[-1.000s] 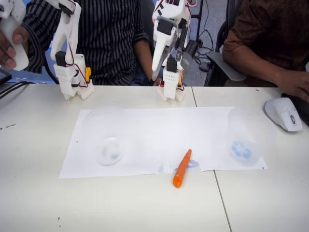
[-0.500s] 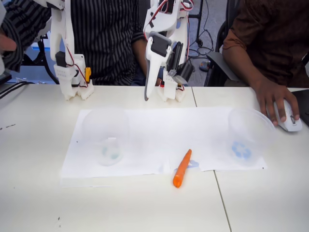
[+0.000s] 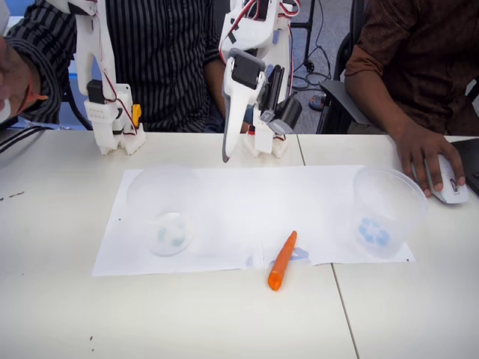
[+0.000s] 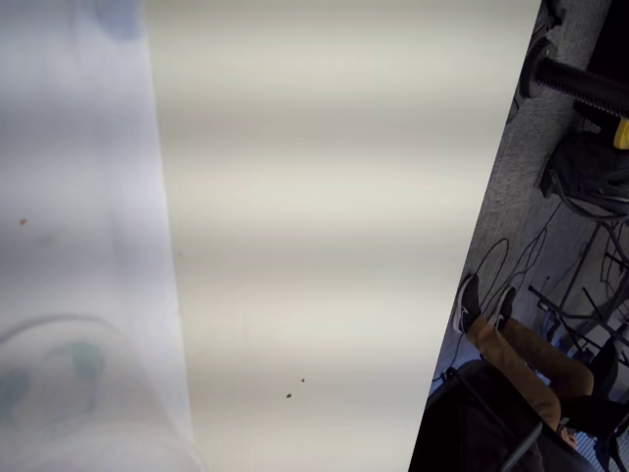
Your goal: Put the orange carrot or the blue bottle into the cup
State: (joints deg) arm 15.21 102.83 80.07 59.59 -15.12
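Bright even room light, soft faint shadows, wrist view blurred, banded

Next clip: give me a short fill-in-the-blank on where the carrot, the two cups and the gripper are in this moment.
1. The orange carrot lies partly on the white ____ and partly on the bare table.
2. In the fixed view, the cup with the teal-green blotch stands to the ____ of the carrot.
3. The clear cup with the blue mark stands beside a person's hand that rests on a computer ____.
4. The gripper hangs above the table holding ____.

Missing words: paper; left; mouse; nothing
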